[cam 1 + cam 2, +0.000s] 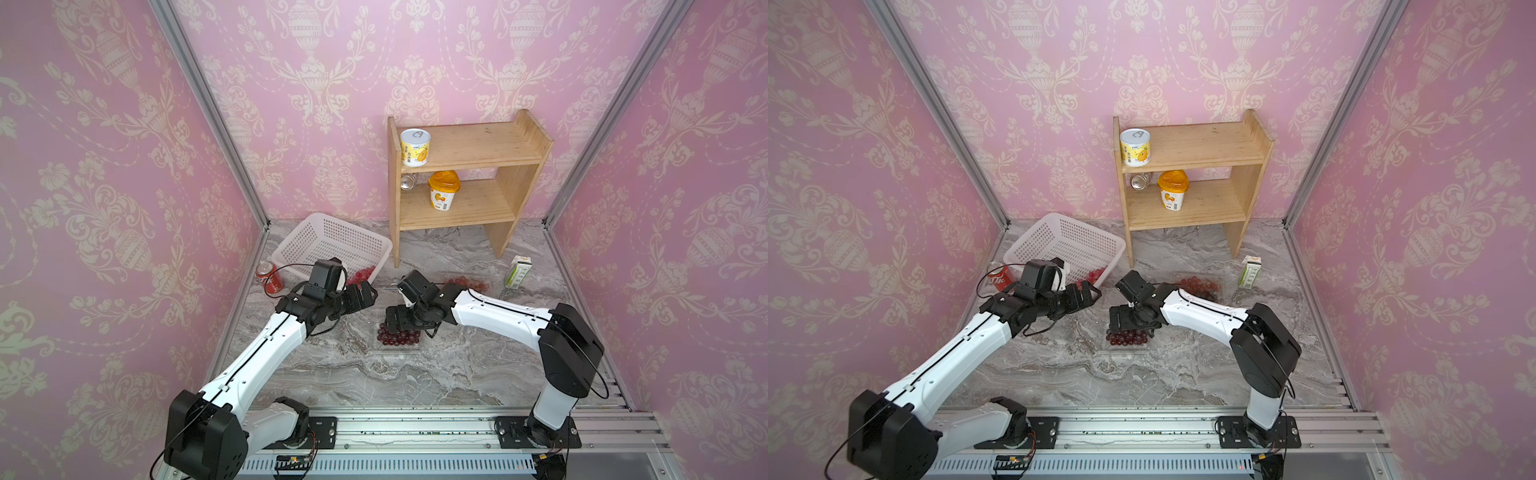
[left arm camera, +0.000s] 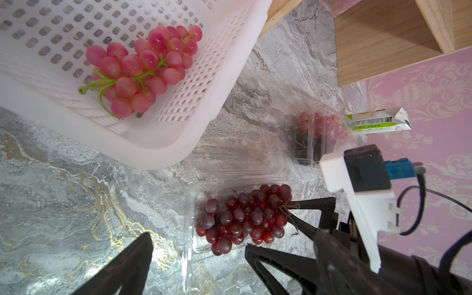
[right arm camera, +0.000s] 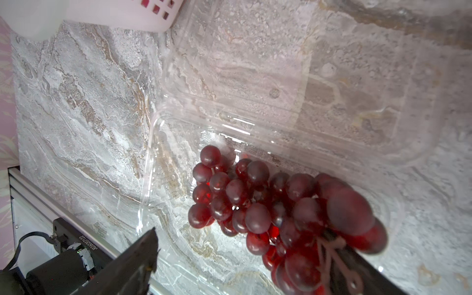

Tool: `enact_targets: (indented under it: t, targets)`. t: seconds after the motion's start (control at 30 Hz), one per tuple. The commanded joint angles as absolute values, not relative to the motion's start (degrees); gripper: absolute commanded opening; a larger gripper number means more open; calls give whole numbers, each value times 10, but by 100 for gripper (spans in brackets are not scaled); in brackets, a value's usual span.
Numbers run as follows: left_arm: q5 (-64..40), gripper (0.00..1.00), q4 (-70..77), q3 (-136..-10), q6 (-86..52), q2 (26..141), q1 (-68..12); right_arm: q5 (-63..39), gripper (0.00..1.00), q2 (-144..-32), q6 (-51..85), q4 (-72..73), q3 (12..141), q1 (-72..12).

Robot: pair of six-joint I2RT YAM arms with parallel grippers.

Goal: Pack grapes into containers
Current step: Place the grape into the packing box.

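Both top views are bright and evenly lit by soft light from above. The arms (image 1: 257,361) cast only faint, diffuse shadows on the table (image 1: 415,374). Wide-angle distortion splays the aluminium posts (image 1: 208,104) outward, and the wallpaper (image 1: 83,208) softens toward the left and right edges of the frame. In the left wrist view the white basket (image 2: 158,150) is nearly blown out along its rim, while the pink grapes (image 2: 143,69) inside are sharp. In the right wrist view the clear container (image 3: 153,143) carries small glints. The nearest dark red grapes (image 3: 350,212) are out of focus, and the area by the rail (image 3: 25,204) is dim.
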State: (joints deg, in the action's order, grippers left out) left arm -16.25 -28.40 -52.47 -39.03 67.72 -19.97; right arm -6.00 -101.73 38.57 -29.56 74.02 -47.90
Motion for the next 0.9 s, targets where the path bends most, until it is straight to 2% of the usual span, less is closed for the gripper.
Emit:
enact_targets:
  t: [0.0,0.53,0.87]
  targets:
    - [-172,99,-290,-550,-373,685,-189,-64,100,-1039,373,-327,752,-481]
    - [-185,99,-282,-595,-356,732,-160,-94,100,-1075,349,-364,764,-491]
    - [-172,99,-315,-666,-332,764,-108,-78,100,-1018,307,-407,801,-490]
